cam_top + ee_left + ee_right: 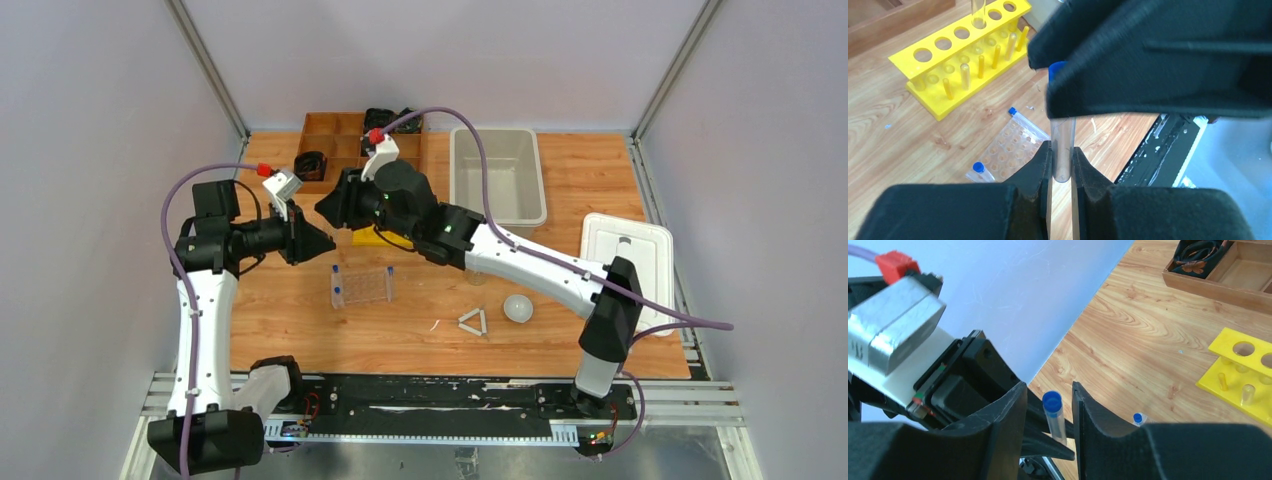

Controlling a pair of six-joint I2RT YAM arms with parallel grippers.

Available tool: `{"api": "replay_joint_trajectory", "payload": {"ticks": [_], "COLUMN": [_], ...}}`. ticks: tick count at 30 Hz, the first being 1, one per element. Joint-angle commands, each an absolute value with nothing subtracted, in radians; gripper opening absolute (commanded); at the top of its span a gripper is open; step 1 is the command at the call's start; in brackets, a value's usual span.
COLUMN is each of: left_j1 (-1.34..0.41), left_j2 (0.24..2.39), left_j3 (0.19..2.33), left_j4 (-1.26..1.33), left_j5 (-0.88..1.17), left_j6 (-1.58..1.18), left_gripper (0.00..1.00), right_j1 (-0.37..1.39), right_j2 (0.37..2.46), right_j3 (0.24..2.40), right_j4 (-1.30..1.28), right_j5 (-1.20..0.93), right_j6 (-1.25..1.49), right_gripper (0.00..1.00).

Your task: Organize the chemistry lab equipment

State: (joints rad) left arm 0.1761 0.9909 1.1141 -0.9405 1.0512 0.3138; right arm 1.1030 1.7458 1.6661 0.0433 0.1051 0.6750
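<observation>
Nearest the overhead camera, at 6 o'clock, the arm bases (205, 440) sit at the counter (300, 330) edge. The left tool (328, 240) and the right tool (322, 207) are close together, about 9 o'clock from the counter's middle. The white triangle (473, 322) and the white round dish (518, 308) lie well apart from them, toward 4 o'clock.

From the left wrist, the left tool is clenched on the lower end of an upright blue-capped tube (1062, 137). The right tool covers its cap at 12 o'clock.

From the right wrist, the right tool's fingers (1008, 415) stand released. The tube is between them, with a gap on each side.
</observation>
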Motion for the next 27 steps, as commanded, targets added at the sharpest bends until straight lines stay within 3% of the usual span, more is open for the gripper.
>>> {"api": "replay_joint_trajectory", "payload": {"ticks": [1, 14, 19, 21, 24, 27], "left_j1": [0.173, 0.173, 0.173, 0.173, 0.173, 0.173], "left_j2": [0.958, 0.947, 0.940, 0.934, 0.933, 0.933], "left_j3": [1.099, 1.091, 1.083, 1.081, 1.083, 1.094], "left_j4": [-0.933, -0.934, -0.933, -0.933, -0.934, -0.933], "left_j5": [1.048, 1.028, 1.027, 1.019, 0.997, 0.967], "left_j6": [0.382, 0.398, 0.394, 0.395, 0.383, 0.363], "left_gripper": [0.00, 0.00, 0.03, 0.22, 0.72, 0.97], "right_j1": [1.072, 1.034, 1.025, 1.021, 1.010, 1.009], "right_j2": [1.787, 1.810, 1.808, 1.803, 1.779, 1.736], "right_j3": [1.777, 1.830, 1.832, 1.830, 1.806, 1.763], "right_j4": [-0.129, -0.201, -0.202, -0.204, -0.209, -0.209], "right_j5": [-0.029, -0.152, -0.163, -0.164, -0.131, -0.050], "right_j6": [0.654, 0.643, 0.640, 0.633, 0.610, 0.542], "right_gripper": [0.41, 0.36, 0.13, 0.01, 0.00, 0.00]}}
